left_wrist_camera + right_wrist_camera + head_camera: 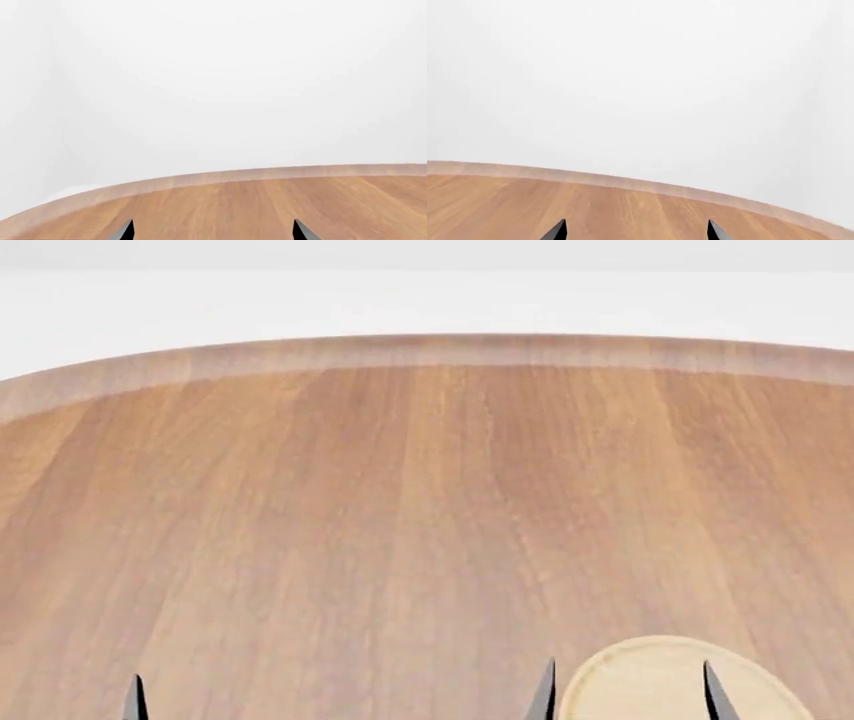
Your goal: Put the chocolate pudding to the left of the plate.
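Note:
The plate (654, 665) is a pale round wooden disc at the near right edge of the head view, cut off by the frame's bottom. My right gripper (627, 695) hangs over it, open and empty, with only its two dark fingertips showing. It shows the same in the right wrist view (637, 231), over bare wood. My left gripper (215, 231) is open and empty above the table. In the head view only one of its fingertips (135, 698) shows, at the near left. The chocolate pudding is out of view in all frames.
The round wooden table (400, 500) fills the head view, with its curved far edge (427, 348) against a white wall. That edge also shows in the left wrist view (220, 176) and the right wrist view (627, 184).

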You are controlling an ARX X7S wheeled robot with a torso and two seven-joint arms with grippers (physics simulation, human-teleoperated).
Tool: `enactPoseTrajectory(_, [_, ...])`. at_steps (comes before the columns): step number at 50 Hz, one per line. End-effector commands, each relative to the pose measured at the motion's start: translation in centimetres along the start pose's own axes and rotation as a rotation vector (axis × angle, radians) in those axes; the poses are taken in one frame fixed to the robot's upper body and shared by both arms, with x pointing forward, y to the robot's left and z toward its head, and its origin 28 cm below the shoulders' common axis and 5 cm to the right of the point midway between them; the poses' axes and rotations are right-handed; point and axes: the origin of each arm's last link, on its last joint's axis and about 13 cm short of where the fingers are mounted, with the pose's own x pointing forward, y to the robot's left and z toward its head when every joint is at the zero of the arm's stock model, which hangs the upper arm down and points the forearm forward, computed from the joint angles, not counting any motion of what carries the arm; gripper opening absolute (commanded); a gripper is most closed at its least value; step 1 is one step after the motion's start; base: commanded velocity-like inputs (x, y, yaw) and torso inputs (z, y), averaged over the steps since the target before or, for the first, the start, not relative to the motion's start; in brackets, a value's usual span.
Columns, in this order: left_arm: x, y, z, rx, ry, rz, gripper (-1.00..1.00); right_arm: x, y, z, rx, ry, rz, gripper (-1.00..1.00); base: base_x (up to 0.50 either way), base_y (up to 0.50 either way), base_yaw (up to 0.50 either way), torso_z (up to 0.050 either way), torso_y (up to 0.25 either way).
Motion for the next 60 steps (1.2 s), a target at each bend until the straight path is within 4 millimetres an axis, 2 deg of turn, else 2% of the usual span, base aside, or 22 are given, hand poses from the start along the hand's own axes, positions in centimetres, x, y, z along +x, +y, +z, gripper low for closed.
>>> enactPoseTrajectory(1, [0.2,0.1,0.0,-0.005,0.003,0.008,1.00,1.1,-4.8,6.0,-0.273,-0.143,0.068,1.00,0.00,0.00,0.00,0.000,0.000])
enactPoseTrajectory(3, [0.3,0.2,0.0,-0.002,0.002,0.011,1.00,1.5,-5.8,7.4,-0.248,-0.134,0.171,1.00,0.00,0.00,0.00,0.000,0.000])
enactPoseTrajectory(4, [0.3,0.2,0.0,-0.003,0.003,0.011,1.00,2.2,-6.7,8.3,-0.308,-0.134,0.235,1.00,0.00,0.00,0.00,0.000,0.000])
enactPoseTrajectory(7, [0.2,0.2,0.0,-0.002,0.002,0.010,1.00,2.9,-7.5,10.1,-0.369,-0.130,0.323,1.00,0.00,0.00,0.00,0.000,0.000])
enactPoseTrajectory(9, [0.2,0.2,0.0,0.000,0.003,0.011,1.00,3.8,-8.4,11.2,-0.465,-0.118,0.446,1.00,0.00,0.00,0.00,0.000,0.000])
enactPoseTrajectory(10, [0.3,0.2,0.0,0.000,0.005,0.012,1.00,3.8,-8.8,11.6,-0.446,-0.104,0.584,1.00,0.00,0.00,0.00,0.000,0.000])
enactPoseTrajectory(14, [0.3,0.2,0.1,0.000,0.004,0.015,1.00,4.5,-10.6,12.9,-0.451,-0.017,0.770,1.00,0.00,0.00,0.00,0.000,0.000])
enactPoseTrajectory(16, [0.2,0.2,0.1,0.001,0.005,0.014,1.00,4.9,-11.2,13.1,-0.435,0.068,0.804,1.00,0.00,0.00,0.00,0.000,0.000])
enactPoseTrajectory(20, [0.2,0.2,0.1,0.000,0.006,0.011,1.00,5.0,-11.8,12.5,-0.463,0.219,0.915,1.00,0.00,0.00,0.00,0.000,0.000])
enactPoseTrajectory(30, [0.3,0.2,0.0,0.002,0.013,0.007,1.00,4.0,-11.3,12.6,-0.517,0.307,1.077,1.00,0.00,0.00,0.00,0.000,0.000])
enactPoseTrajectory(39, [0.3,0.1,-0.1,0.006,0.016,0.002,1.00,3.6,-10.5,11.1,-0.523,0.376,1.122,1.00,0.00,0.00,0.00,0.000,0.000])
enactPoseTrajectory(46, [0.3,0.1,-0.2,0.010,0.018,0.000,1.00,3.3,-9.9,8.8,-0.475,0.420,1.151,1.00,0.00,0.00,0.00,0.000,0.000])
enactPoseTrajectory(60, [0.3,-0.1,-0.3,0.018,0.024,-0.009,1.00,3.2,-9.2,6.4,-0.401,0.450,1.170,1.00,0.00,0.00,0.00,0.000,0.000])
